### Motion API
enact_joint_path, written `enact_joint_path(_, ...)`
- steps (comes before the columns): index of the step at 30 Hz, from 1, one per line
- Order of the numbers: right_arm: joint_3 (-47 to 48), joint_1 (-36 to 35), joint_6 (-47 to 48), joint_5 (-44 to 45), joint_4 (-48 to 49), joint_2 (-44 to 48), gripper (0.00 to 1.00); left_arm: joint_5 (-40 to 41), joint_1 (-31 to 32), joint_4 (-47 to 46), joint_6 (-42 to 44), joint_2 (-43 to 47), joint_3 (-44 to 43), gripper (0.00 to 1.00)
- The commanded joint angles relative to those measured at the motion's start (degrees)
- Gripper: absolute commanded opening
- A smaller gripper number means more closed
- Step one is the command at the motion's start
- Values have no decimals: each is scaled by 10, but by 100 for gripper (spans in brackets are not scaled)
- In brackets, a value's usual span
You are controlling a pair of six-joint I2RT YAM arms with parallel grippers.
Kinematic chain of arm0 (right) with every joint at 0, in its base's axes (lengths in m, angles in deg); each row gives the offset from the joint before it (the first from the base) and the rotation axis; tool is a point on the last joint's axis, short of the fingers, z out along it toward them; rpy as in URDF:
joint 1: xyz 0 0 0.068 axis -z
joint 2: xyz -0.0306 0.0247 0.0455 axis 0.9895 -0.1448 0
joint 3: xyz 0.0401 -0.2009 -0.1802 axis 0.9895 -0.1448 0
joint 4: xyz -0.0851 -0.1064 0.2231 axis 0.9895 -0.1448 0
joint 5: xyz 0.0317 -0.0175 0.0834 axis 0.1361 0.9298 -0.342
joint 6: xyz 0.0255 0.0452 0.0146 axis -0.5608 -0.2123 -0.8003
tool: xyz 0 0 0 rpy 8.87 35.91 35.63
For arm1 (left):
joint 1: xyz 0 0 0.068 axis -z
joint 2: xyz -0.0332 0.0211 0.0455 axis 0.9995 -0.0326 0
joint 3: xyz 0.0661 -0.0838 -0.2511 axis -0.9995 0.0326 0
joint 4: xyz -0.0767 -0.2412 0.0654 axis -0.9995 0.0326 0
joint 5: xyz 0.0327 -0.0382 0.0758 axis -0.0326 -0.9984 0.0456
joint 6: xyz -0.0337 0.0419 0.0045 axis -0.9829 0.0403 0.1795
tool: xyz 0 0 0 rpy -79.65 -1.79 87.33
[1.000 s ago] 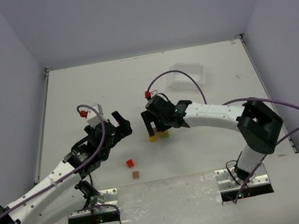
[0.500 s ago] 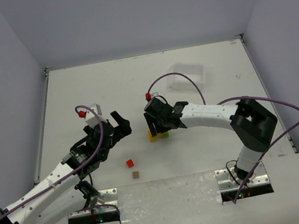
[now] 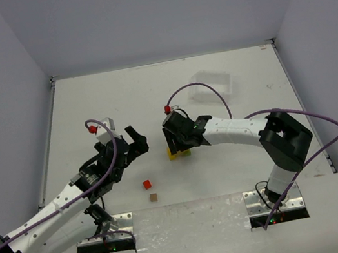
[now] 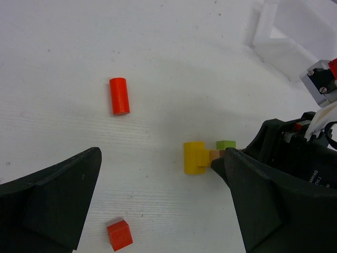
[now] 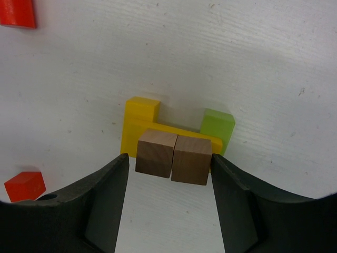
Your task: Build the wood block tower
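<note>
The wood block tower [image 5: 174, 142] has a yellow block [image 5: 141, 110] and a green block [image 5: 217, 126] at the base. A yellow plank lies across them, with two plain brown cubes [image 5: 172, 156] side by side on top. My right gripper [image 5: 169, 192] is open and straddles the two brown cubes; a gap shows at the left finger, and the right finger is at the cube's side. In the top view the right gripper [image 3: 176, 143] covers most of the tower [image 3: 180, 154]. My left gripper [image 3: 134, 142] is open and empty, to the tower's left.
A red cube [image 3: 146, 184] and a loose brown cube [image 3: 153, 197] lie near the front. A red cylinder [image 4: 119, 95] lies on the table left of the tower. A clear plastic tray [image 3: 211, 84] stands at the back.
</note>
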Motion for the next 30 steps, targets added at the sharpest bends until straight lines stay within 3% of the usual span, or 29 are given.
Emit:
enact_joint_path(1,15,-6,-19,14,10,1,63,1,3,-22,2,6,2,100)
enact_joint_path(20,13,-6,-54,29,-2,3,63,-6,2,-29,5,7,6,100)
enact_joint_path(30,18,-6,-63,69,-2,-2,79,-16,3,-31,8,-3,4,100)
